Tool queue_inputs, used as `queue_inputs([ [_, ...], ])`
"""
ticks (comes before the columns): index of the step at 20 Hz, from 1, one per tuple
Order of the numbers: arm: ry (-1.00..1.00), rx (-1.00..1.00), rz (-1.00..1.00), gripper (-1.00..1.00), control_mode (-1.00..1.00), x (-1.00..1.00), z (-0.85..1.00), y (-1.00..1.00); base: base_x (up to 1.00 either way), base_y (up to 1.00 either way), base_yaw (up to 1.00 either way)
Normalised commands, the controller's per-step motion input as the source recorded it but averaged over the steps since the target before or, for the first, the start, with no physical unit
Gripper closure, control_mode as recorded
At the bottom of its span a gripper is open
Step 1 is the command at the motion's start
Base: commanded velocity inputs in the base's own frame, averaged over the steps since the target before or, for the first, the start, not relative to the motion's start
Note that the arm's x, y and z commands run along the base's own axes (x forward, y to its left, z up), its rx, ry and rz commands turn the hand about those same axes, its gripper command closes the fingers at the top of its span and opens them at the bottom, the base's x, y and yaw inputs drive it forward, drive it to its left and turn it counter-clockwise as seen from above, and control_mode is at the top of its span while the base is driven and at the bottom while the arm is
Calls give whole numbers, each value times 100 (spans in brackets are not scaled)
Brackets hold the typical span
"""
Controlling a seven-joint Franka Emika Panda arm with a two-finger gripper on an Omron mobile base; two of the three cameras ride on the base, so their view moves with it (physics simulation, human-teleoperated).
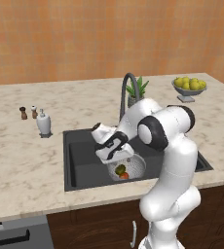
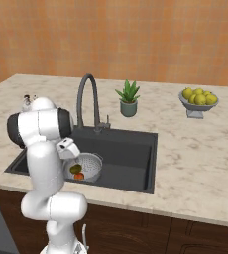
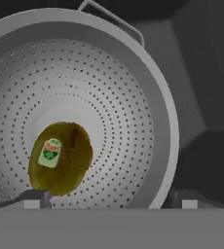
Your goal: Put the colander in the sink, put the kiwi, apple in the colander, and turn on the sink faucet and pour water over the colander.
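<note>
The grey pierced colander [image 1: 136, 168] [image 2: 92, 162] [image 3: 133, 97] stands in the dark sink [image 1: 84, 158] [image 2: 128, 151], near its front edge. Inside it lie the olive-green kiwi [image 1: 120, 168] [image 2: 76, 168] [image 3: 60, 158], which bears a small sticker, and the red apple [image 1: 125, 175] [image 2: 79, 176], which in the hand view is only a red sliver behind the kiwi. My gripper [image 1: 117, 154] [image 3: 111, 202] hangs just above the colander, pointing down into it, open with nothing between its fingers. The dark gooseneck sink faucet [image 1: 125, 90] [image 2: 86, 94] rises behind the basin. No water runs from it.
A potted plant [image 1: 136, 90] [image 2: 129, 99] stands by the faucet. A stemmed dish of lemons [image 1: 189, 86] [image 2: 199, 101] is at the back right. A soap dispenser [image 1: 44, 123] and two small shakers [image 1: 28, 113] stand left of the sink.
</note>
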Motion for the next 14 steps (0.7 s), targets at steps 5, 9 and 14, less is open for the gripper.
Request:
queue_inputs([
  [5, -24, 0, 28, -100, -100, -70, 60, -1, 0, 0, 0],
  [9, -21, 4, 31, -100, -100, -91, 61, -2, 0, 0, 0],
  [14, -3, 11, 29, -100, -100, -74, 77, -17, 0, 0, 0],
])
